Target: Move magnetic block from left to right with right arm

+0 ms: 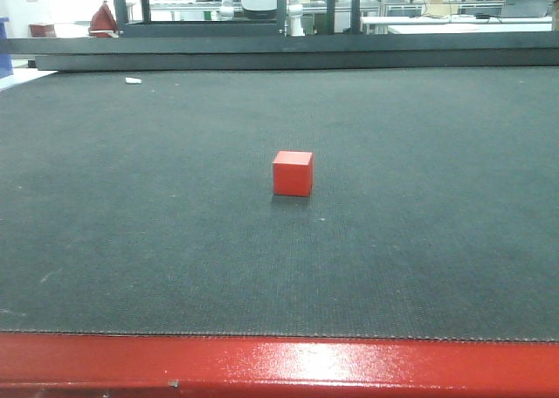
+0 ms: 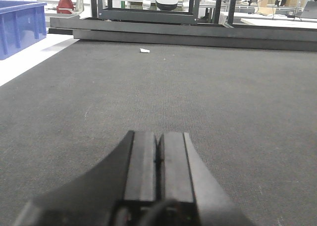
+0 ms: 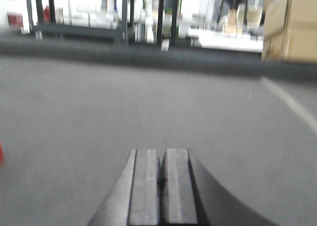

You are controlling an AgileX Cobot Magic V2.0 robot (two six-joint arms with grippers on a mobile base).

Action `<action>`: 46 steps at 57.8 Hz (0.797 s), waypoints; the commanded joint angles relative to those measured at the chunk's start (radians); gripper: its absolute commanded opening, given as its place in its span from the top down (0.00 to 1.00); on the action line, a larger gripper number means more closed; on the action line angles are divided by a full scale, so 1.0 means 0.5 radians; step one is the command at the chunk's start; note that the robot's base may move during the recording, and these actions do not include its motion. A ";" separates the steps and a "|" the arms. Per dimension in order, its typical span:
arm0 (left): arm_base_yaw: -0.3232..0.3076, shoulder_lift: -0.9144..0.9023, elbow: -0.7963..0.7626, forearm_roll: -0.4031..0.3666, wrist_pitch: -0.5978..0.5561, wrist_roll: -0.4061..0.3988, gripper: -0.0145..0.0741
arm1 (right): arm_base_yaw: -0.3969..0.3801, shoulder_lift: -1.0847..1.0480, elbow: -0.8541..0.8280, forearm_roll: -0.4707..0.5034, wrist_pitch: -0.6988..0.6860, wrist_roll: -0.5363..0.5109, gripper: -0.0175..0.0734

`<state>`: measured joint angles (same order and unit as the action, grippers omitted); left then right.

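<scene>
Bright, even indoor light. The front view is sharp: the red cube [image 1: 293,173] casts a faint shadow at its base, and glare streaks the red bench rim [image 1: 297,363]. The right wrist view is blurred throughout.

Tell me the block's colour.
The block is plain red, seen best in the exterior front-facing view.

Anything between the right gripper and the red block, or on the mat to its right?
Nothing visible. Bare mat lies between the shut right gripper and the magnetic block, a red sliver at that wrist view's left edge. The front view shows only mat right of the block.
</scene>
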<state>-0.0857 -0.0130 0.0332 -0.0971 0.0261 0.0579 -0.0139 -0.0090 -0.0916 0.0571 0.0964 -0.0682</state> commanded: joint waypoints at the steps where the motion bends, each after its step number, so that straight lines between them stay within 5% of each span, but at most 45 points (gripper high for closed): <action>1: 0.003 -0.023 0.016 -0.009 -0.166 -0.012 0.98 | -0.004 0.112 -0.315 -0.009 -0.076 -0.010 0.74; 8: 0.003 -0.023 0.016 -0.009 -0.166 -0.012 0.98 | -0.004 0.385 -0.582 -0.009 0.000 -0.010 0.68; 24: 0.003 -0.023 0.016 -0.009 -0.166 -0.012 0.98 | 0.045 1.222 -0.993 -0.016 0.066 -0.010 0.17; 31: 0.003 -0.023 0.016 -0.009 -0.166 -0.012 0.98 | 0.198 1.566 -1.219 -0.026 0.182 0.020 0.16; 46: 0.003 -0.023 0.016 -0.009 -0.166 -0.012 0.98 | 0.742 2.318 -1.926 -0.290 0.743 0.779 0.16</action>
<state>-0.0857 -0.0130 0.0332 -0.0971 0.0261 0.0579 0.2911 1.0673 -0.9252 -0.0210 0.4468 0.1891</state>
